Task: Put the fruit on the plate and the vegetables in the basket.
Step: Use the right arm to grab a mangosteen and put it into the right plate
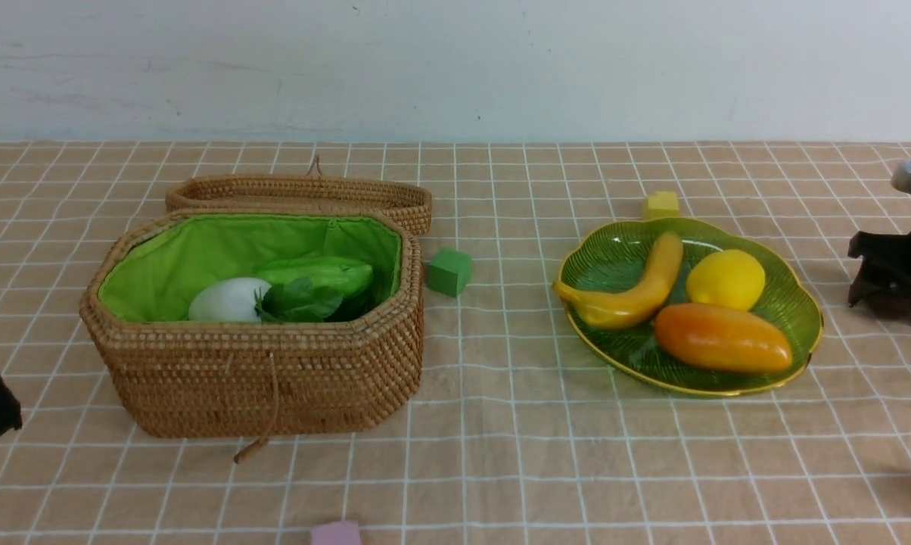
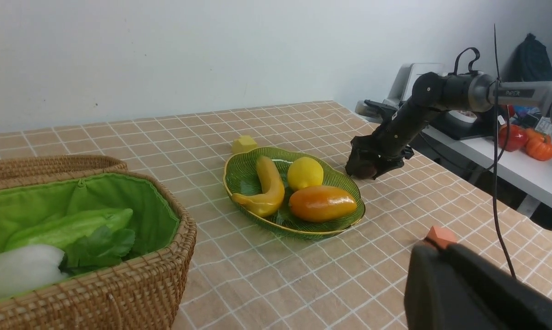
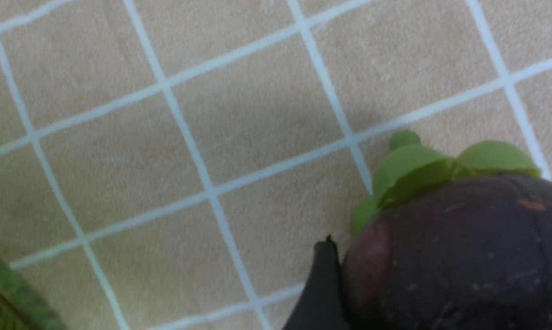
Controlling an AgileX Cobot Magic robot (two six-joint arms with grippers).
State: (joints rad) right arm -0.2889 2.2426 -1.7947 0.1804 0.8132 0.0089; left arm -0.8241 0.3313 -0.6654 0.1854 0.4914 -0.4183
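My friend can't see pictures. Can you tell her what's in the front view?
A green glass plate on a checked tablecloth holds a banana, lemon and mango. To its left, an open wicker basket holds a white radish and a green gourd. The right pincer is low beside the plate.

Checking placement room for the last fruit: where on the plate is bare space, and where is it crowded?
The plate is bare at its far-left part, between the banana and the rim, and along the far edge behind the lemon. Its centre and right are crowded: the banana, lemon and mango lie close together there.
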